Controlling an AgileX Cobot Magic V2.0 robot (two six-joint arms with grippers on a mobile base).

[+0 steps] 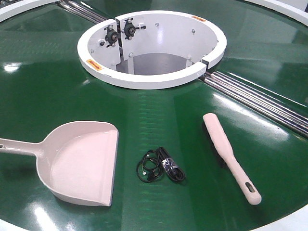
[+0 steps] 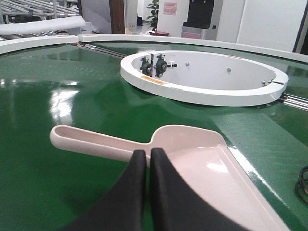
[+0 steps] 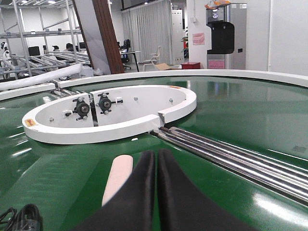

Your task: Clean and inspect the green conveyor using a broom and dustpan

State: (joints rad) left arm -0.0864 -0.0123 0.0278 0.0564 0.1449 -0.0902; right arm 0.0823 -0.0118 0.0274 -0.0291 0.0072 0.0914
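**Broom and dustpan both lying on the belt, both claws clenched on nothing**

The dustpan [image 1: 84,161] lies toward the near-left edge of the green conveyor [image 1: 43,86], mouth facing right and handle running off toward the left edge. The broom [image 1: 230,155] lies diagonally toward the near-right edge, slotted handle end closest to the near rim.

Both look like thin moulded plastic, so my guess is light and stiff but slick, and likely to skate on that glossy belt if nudged. I'd take the pan by its straight handle near the scoop, and the broom by the narrow handle (not the wider brush head).

The left gripper [image 2: 148,159] is held level, short of the pan, with its jaws pressed together and empty. The right gripper [image 3: 156,159] is the same, short of the broom.

I can't see anything in the dustpan. A coiled black cable [image 1: 161,166] lies between the two tools, just off the pan's mouth.
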